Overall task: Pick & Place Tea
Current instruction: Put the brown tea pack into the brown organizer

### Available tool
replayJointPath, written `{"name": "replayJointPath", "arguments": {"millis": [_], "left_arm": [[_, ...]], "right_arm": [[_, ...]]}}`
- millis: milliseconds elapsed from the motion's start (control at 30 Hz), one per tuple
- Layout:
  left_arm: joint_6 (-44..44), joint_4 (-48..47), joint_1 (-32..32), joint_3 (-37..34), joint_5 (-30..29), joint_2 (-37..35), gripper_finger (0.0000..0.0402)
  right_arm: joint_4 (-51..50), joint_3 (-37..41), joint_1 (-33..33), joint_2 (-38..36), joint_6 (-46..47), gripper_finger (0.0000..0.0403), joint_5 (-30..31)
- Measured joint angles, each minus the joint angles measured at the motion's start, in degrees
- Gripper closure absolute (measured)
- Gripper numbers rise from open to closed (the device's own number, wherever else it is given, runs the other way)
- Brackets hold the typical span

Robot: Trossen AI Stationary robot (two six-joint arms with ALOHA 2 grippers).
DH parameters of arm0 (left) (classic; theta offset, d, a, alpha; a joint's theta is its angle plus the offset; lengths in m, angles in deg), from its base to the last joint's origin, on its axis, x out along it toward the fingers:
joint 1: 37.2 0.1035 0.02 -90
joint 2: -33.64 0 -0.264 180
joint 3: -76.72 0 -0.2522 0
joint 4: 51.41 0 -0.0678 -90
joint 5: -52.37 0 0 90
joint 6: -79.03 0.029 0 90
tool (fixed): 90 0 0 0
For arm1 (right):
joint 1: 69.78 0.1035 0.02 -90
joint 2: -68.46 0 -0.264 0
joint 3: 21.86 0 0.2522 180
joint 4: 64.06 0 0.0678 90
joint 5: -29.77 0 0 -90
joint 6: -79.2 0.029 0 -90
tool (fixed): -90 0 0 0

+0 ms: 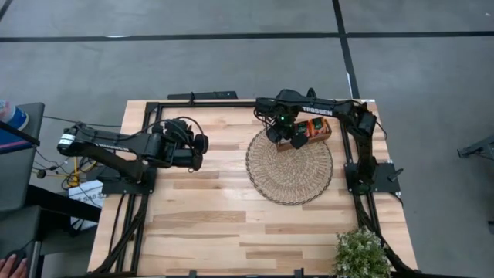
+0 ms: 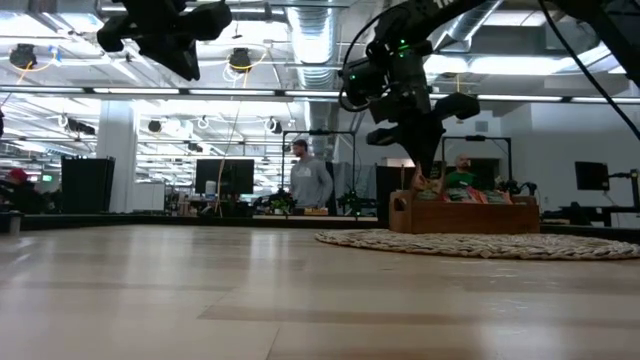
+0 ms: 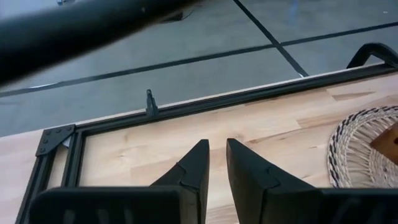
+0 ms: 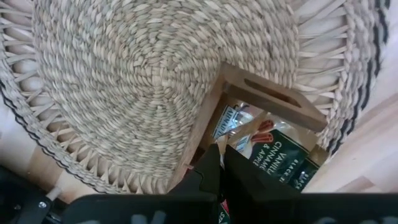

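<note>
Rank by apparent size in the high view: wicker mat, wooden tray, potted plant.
1. wicker mat, clearly largest.
2. potted plant, partly cut off by the picture edge.
3. wooden tray, partly hidden under the right gripper; so ranks 2 and 3 are unsure.

An open-plan lab or tech office: exposed ceiling ducts [image 2: 315, 40], rows of monitors [image 2: 222, 176] on desks, a person [image 2: 310, 180] standing (far back), grey tiled floor [image 1: 193, 62] around the wooden table [image 1: 208, 224].

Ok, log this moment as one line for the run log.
right gripper: shut, over wooden tray on wicker mat | tea sachets: in tray | left gripper: raised above bare table, empty
</note>
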Motion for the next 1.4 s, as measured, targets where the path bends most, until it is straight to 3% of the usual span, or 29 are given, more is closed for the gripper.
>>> {"name": "replayJointPath", "arguments": {"millis": [367,1167,1400], "left_arm": [[0.6,1.6,0.0,0.0,0.0,0.0,0.0353],[9.0,6.3,0.0,0.0,0.0,0.0,0.0353],[9.5,6.4,0.0,0.0,0.0,0.0,0.0353]], "right_arm": [[-3.0,0.0,-0.1,0.0,-0.5,0.0403,-0.4],[2.5,0.0,-1.4,0.0,1.7,0.0403,-3.9],[3.3,0.0,-2.0,0.0,2.3,0.0383,-3.8]]}}
